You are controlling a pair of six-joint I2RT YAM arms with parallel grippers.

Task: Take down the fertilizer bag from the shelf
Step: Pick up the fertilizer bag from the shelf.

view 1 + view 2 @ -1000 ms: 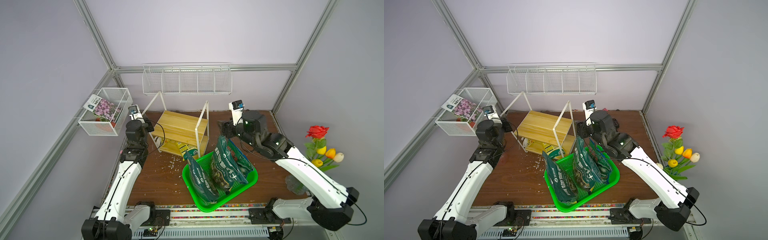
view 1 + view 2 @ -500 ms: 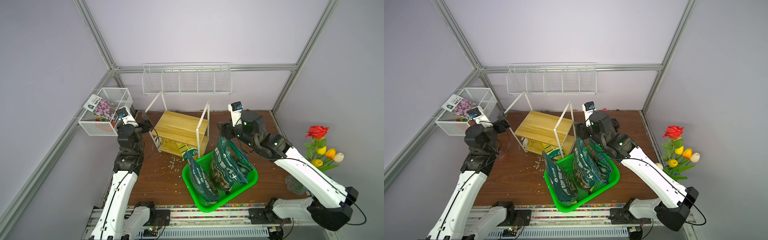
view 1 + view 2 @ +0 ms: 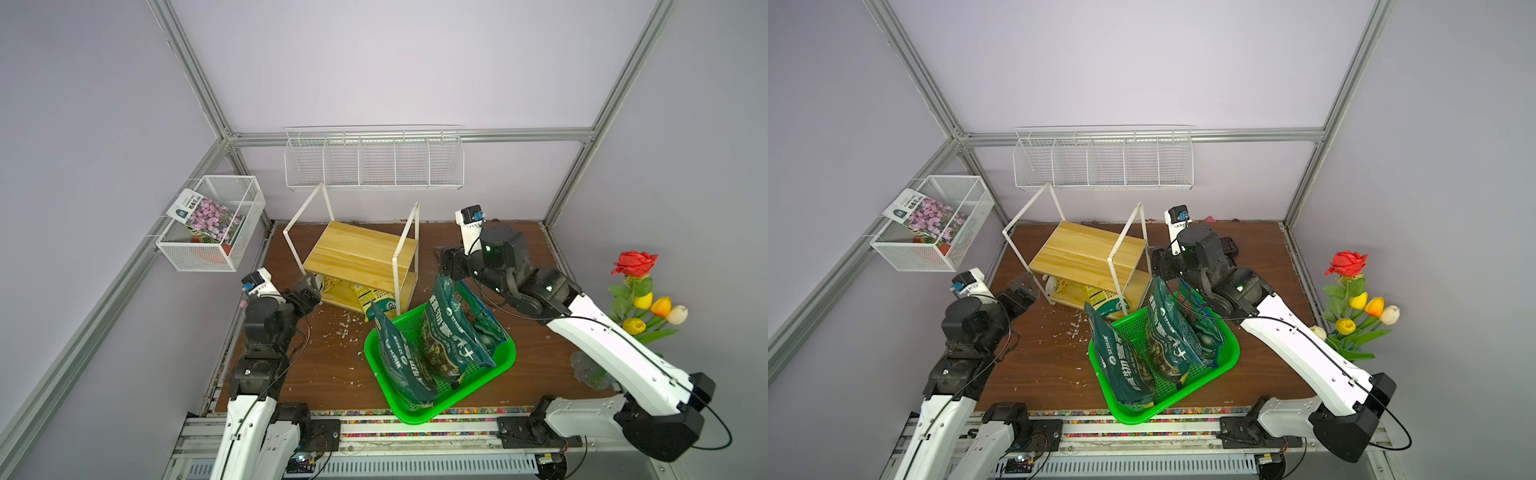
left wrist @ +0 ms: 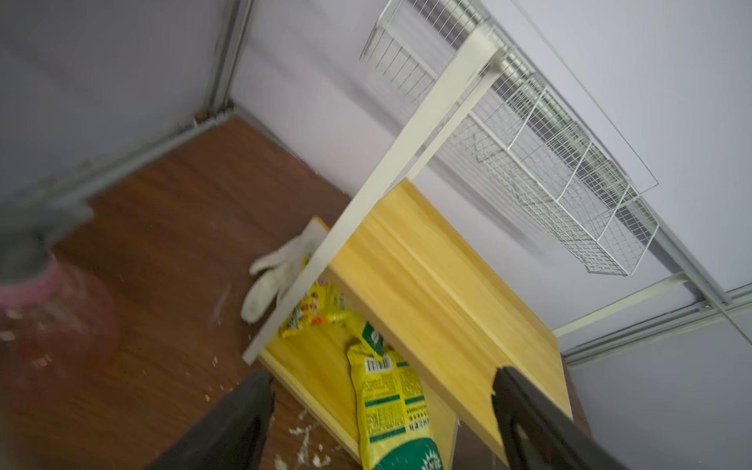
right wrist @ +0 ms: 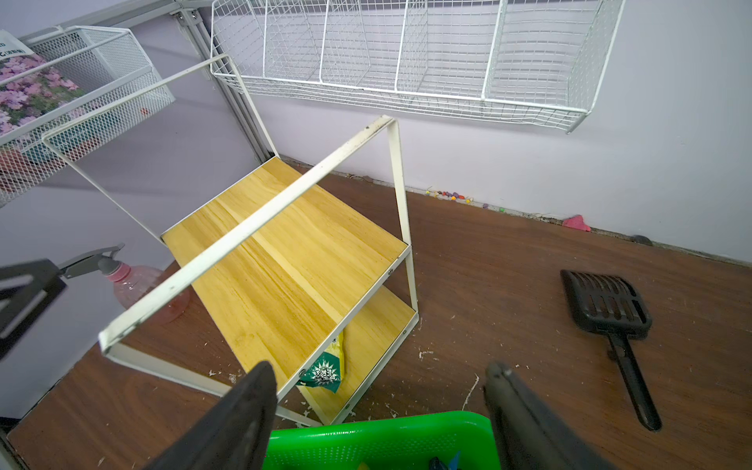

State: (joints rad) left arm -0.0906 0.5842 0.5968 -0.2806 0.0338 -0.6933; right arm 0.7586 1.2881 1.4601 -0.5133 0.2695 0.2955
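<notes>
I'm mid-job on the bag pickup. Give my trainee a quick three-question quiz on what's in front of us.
1. True or false: the left gripper holds the fertilizer bag.
2. The bag lies on which part of the shelf? A) top board B) lower board C) top of the frame
3. Which arm's gripper is nearer the basket?

Key: 1 false, its jaws stand open; 2 B; 3 the right gripper.

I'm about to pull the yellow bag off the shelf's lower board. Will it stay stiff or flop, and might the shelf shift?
The yellow bag looks creased and soft, so it will probably sag from a pinch. Its end overhangs the lower board, so it should slide out. The shelf has a thin frame and may drag along.
</notes>
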